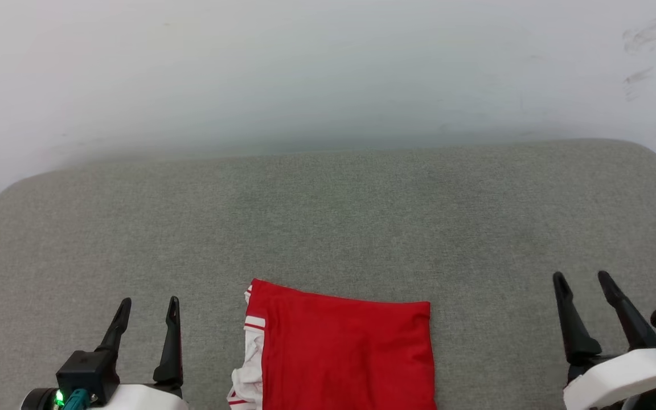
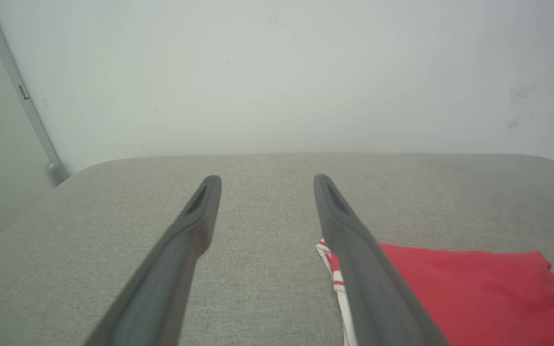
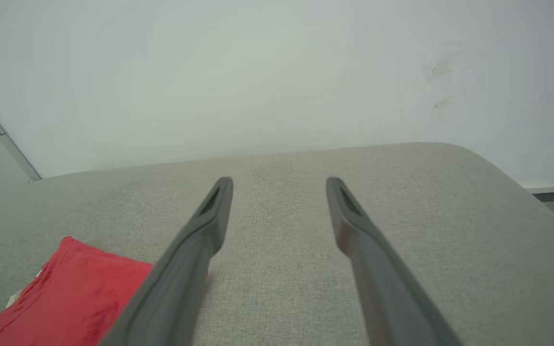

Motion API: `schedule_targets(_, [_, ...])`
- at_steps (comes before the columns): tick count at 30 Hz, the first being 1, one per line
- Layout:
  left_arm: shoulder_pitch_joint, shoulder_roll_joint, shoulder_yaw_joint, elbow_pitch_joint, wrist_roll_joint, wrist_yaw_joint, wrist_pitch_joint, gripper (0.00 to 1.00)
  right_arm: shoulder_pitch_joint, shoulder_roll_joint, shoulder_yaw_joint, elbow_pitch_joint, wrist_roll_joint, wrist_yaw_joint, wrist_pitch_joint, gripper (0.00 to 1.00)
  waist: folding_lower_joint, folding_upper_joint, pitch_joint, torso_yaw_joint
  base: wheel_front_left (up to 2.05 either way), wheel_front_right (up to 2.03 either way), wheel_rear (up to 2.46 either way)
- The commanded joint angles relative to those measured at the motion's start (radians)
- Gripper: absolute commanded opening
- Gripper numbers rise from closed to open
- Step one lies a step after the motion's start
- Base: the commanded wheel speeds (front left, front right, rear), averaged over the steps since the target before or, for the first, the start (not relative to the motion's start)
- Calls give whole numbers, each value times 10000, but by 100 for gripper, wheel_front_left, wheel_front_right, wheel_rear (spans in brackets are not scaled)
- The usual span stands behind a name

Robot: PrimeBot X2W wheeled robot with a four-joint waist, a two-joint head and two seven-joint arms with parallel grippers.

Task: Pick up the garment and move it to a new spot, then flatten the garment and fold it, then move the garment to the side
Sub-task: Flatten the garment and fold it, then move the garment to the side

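The garment (image 1: 345,353) lies folded into a red rectangle on the grey cushion, at the bottom centre of the head view, with a white striped sleeve bunched along its left edge. My left gripper (image 1: 148,307) stands open to its left, apart from it, nothing between the fingers. My right gripper (image 1: 584,282) stands open well to its right, also empty. In the left wrist view the garment (image 2: 469,293) lies right of the open left gripper (image 2: 265,180). In the right wrist view the garment (image 3: 70,293) sits at the lower left, beside the open right gripper (image 3: 279,182).
The grey fabric cushion (image 1: 328,222) spreads wide beyond the garment, with rounded far corners. A pale wall (image 1: 328,68) rises right behind its far edge, scuffed at the upper right. A thin vertical strip (image 2: 22,96) runs down the wall at the left.
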Motion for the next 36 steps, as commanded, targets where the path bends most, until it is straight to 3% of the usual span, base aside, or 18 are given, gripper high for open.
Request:
schedule_targets(1, [-127,-81,25,-67,35,17,-67,100,160,-12,-151,-14,154,-4,118,100,1,0,34,76,0,0,0])
schedule_targets(6, [-307,-264,138,-218,189,-49,-66,100,178,-305,-699,301,1280,-6,1029,100,1,0,239,409,0,0,0])
schedule_targets(12, [-736,-676,203,-482,522,-363,-57,100,138,-1147,-861,1156,2739,-4,2789,100,1,0,966,1066,0,0,0])
schedule_targets(20, [-1324,-1505,407,-307,870,-1042,-49,100,-99,-1214,315,1865,4595,-3,4614,100,1,0,1893,1909,0,0,0])
schedule_targets(31, [-1859,-2241,1012,266,1432,-1916,-47,100,-747,-1096,1710,3366,5842,-27,5396,100,1,0,2578,2358,0,0,0])
schedule_targets(32, [-1878,-2301,1056,295,1494,-1989,-47,100,-777,-1073,1758,3549,5849,-37,5475,82,1,0,2604,2366,0,0,0])
schedule_targets(34, [-1914,-2401,1119,373,1598,-2131,-47,100,-879,-945,1861,3686,5958,-63,5451,0,1,0,2630,2392,0,0,0])
schedule_targets(36, [-1925,-2457,1214,454,1687,-2244,-47,100,-965,-926,1960,3664,5963,-50,5430,0,1,0,2588,2379,0,0,0])
